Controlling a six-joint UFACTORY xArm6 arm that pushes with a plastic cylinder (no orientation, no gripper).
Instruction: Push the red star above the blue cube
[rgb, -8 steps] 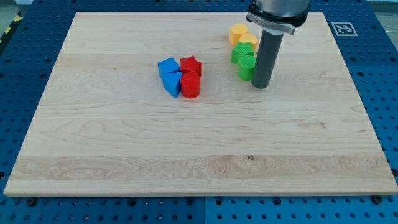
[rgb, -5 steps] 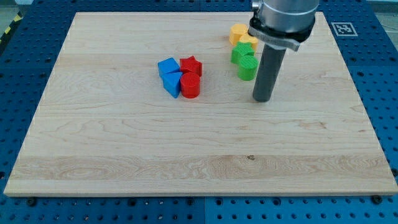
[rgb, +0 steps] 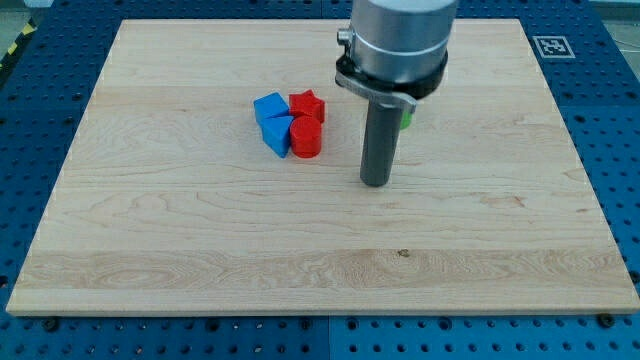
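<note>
The red star (rgb: 308, 105) lies on the wooden board (rgb: 200, 230), touching the right side of the blue cube (rgb: 269, 107). Below them a red cylinder (rgb: 307, 139) and a second blue block (rgb: 278, 135) complete a tight cluster. My tip (rgb: 375, 183) stands on the board to the right of and below the cluster, a gap away from the red cylinder, touching no block.
A sliver of a green block (rgb: 406, 117) shows just right of the rod; the rod and arm hide the other green and yellow blocks there. A marker tag (rgb: 553, 46) sits at the board's top right corner.
My tip has moved down and to the left, from beside the green blocks to a spot right of the red cylinder. The arm now covers the green and yellow blocks. No block has moved.
</note>
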